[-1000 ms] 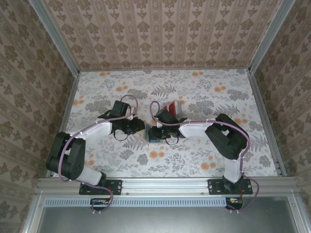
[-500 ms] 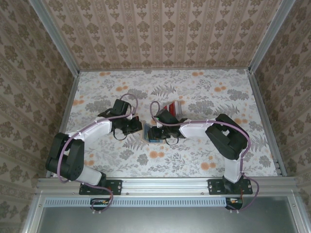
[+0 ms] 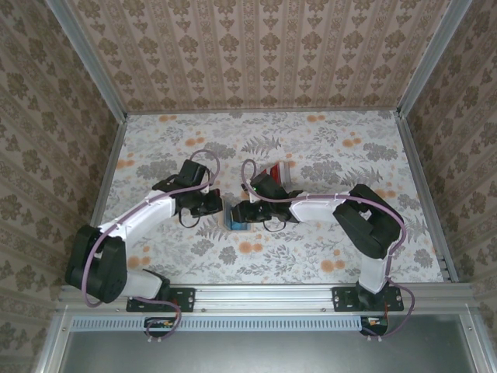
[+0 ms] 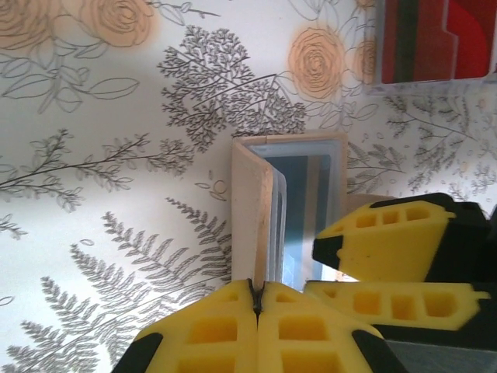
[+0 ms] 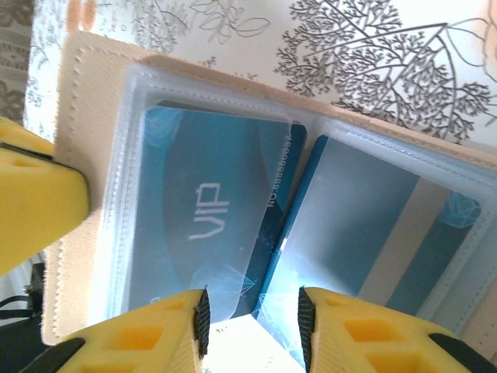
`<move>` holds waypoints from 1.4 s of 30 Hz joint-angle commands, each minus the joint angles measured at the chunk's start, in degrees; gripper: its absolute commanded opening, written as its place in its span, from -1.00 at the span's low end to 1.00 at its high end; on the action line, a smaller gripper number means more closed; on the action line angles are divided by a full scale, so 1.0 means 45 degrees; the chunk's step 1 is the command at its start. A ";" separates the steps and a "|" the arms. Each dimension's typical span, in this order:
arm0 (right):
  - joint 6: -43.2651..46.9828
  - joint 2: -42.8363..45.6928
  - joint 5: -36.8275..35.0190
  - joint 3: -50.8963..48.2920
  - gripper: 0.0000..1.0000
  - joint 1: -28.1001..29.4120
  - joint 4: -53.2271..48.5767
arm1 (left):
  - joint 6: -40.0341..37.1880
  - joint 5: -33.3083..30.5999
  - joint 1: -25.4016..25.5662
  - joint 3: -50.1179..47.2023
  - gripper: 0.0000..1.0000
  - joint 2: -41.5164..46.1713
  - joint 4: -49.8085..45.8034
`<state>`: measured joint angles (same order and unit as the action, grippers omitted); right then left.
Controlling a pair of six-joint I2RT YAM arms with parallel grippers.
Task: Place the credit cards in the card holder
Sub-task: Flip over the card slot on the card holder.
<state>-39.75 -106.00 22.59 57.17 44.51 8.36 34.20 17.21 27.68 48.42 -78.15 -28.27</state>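
You'll find the card holder [image 3: 233, 217] hemmed in: left arm [image 3: 153, 207] on one side, right arm [image 3: 312, 208] on the other, credit cards [image 3: 278, 172] just behind. The tabletop [image 3: 349, 144] toward the far wall lies open.

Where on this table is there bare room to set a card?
Free: the far strip of the table along the back wall, the right side between right arm and rail, and the near strip at the front edge. Crowded: the centre, where left pincer and right pincer meet at the holder, red cards behind.
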 commanded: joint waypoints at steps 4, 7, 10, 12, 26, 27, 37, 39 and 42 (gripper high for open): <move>-0.0623 -0.0318 0.0900 0.0457 -0.14 0.0151 0.1581 | -0.0602 -0.0870 0.0006 0.0420 -1.00 0.0223 -0.0825; -0.0713 -0.0706 0.1030 0.0694 -0.12 0.0242 0.1877 | -0.0717 -0.0972 0.0004 0.0495 -1.00 0.0180 -0.0894; -0.0795 -0.0877 0.1108 0.0789 -0.08 0.0331 0.2109 | -0.0743 -0.1032 0.0001 0.0647 -1.00 0.0125 -0.1010; -0.0779 -0.0918 0.1133 0.0860 -0.07 0.0408 0.2092 | -0.0761 -0.1059 0.0006 0.0758 -1.00 0.0120 -0.1088; -0.0562 -0.1146 0.0608 0.0988 -0.04 0.0479 0.1440 | -0.0802 -0.1016 0.0019 0.0909 -1.00 -0.0122 -0.0983; -0.0562 -0.1156 0.0606 0.0978 -0.05 0.0479 0.1453 | -0.0809 -0.1012 0.0010 0.0906 -1.00 -0.0126 -0.0965; -0.0484 -0.1391 0.0372 0.1041 -0.18 0.0480 0.1153 | -0.0885 -0.1026 0.0018 0.0863 -1.00 -0.0109 -0.0944; -0.0490 -0.1365 0.0366 0.1046 -0.25 0.0455 0.1094 | -0.0883 -0.1043 -0.0003 0.0859 -1.00 -0.0114 -0.0961; -0.0391 -0.1217 0.0185 0.0949 -0.28 0.0460 0.0927 | -0.0935 -0.1087 0.0001 0.0858 -1.00 -0.0111 -0.0934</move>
<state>-42.22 -111.35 25.93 61.04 46.44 16.08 31.64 12.34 27.68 50.48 -78.39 -31.73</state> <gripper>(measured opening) 0.361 0.046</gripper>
